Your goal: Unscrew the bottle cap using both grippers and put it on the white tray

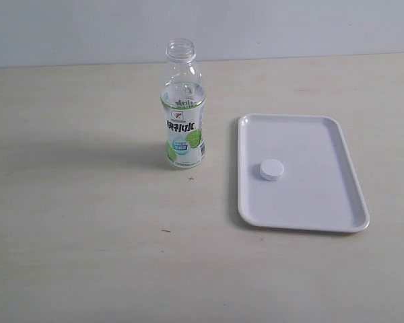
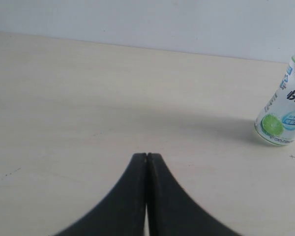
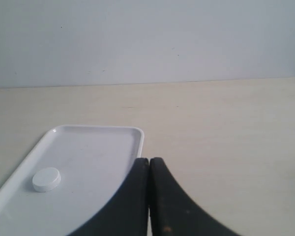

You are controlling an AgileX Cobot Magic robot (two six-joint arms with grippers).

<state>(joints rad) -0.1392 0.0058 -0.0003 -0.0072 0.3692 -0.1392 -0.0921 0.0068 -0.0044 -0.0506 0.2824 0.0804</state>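
Looked over the table [image 1: 81,256] first. Found the tray [image 1: 310,195] lying flat on it, to the right of the bottle and apart from it. Saw the bottle [image 1: 185,128] standing upright, neck open, threads bare. Spotted the cap [image 1: 271,169] flat inside the tray, toward the side nearer the bottle, clear of the rim.

Judged the job as good as done: cap off the bottle, cap on the tray. Reckoned on nothing left but a clean retreat. Favoured slow, level moves away from the bottle, likely easy to tip, and no brushing of the tray's rim, for fear of sliding the cap.

Saw neither arm in the outside view. Found the left gripper [image 2: 146,156] clenched, jaws pressed tip to tip on nothing, high over bare table, with the bottle well off to one side. Found the right gripper [image 3: 149,160] likewise clenched and empty, near the tray's edge, well apart from the cap.
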